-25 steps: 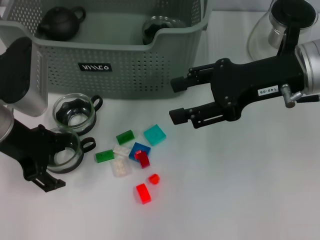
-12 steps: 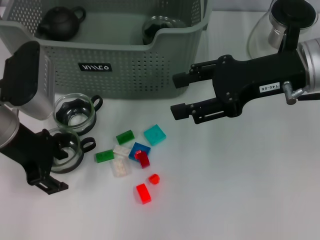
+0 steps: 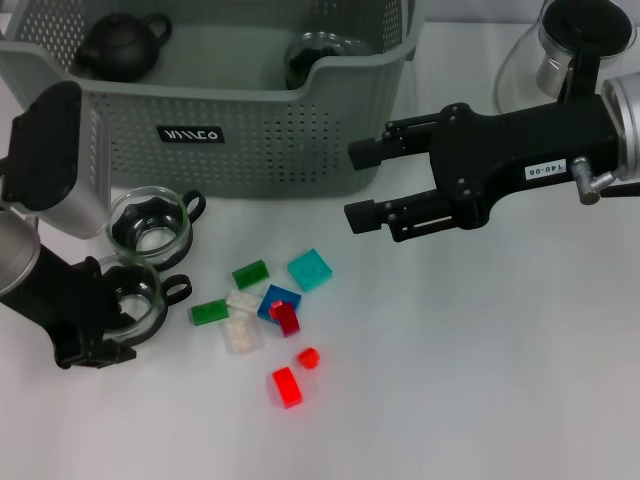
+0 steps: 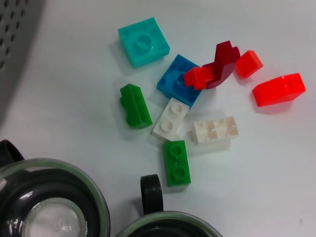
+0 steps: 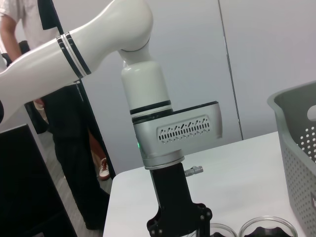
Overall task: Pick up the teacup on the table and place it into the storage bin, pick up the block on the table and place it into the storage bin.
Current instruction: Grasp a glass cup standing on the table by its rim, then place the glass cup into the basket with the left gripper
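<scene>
Two glass teacups stand on the table left of the blocks. My left gripper (image 3: 112, 312) sits around the nearer teacup (image 3: 135, 298), which rests on the table; the farther teacup (image 3: 150, 222) is free. The left wrist view shows the rims of the nearer teacup (image 4: 165, 226) and the farther one (image 4: 49, 207). Loose blocks lie beside them: teal (image 3: 310, 269), blue (image 3: 277, 299), green (image 3: 250, 274), red (image 3: 286, 386). The grey-green storage bin (image 3: 250, 130) is behind, holding a dark teapot (image 3: 120, 45) and a glass cup (image 3: 315, 55). My right gripper (image 3: 362, 186) hangs open in front of the bin's right corner.
A glass kettle (image 3: 560, 55) stands at the back right behind my right arm. More blocks show in the left wrist view: teal (image 4: 144, 42), blue (image 4: 178, 79), green (image 4: 176, 162), red (image 4: 277, 89). The bin's wall (image 5: 296, 148) shows in the right wrist view.
My left gripper has drawn in tighter around the nearer teacup, which has stayed put. My right gripper has drifted slightly right and up, still open.
</scene>
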Tool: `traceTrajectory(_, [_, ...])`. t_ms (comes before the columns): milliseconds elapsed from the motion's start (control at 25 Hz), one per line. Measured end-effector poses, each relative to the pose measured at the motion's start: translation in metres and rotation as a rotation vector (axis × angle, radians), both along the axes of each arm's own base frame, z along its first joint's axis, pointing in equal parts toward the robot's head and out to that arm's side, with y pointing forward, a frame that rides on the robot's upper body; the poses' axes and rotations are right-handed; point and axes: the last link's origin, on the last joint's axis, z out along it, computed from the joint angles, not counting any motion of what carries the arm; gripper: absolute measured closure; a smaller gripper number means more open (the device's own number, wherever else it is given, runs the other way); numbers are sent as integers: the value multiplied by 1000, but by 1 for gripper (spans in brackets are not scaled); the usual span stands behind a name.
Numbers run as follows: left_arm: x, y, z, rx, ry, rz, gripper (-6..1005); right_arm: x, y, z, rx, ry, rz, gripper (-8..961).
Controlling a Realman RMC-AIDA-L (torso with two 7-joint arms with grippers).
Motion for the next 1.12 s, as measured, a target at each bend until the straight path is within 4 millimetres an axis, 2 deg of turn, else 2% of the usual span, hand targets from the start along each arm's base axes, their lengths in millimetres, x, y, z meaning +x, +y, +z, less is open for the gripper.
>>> traceTrajectory(680, [2, -2, 1, -21, -5, -1, 955, 2, 1, 3, 11, 7, -9, 173])
traceTrajectory(960, [15, -3, 20, -11, -52, 8, 952, 7, 3, 8, 34, 13, -17, 175])
traceTrajectory(1120, [23, -3, 25, -18, -85, 16, 945, 11, 2, 10, 41, 12, -23, 174])
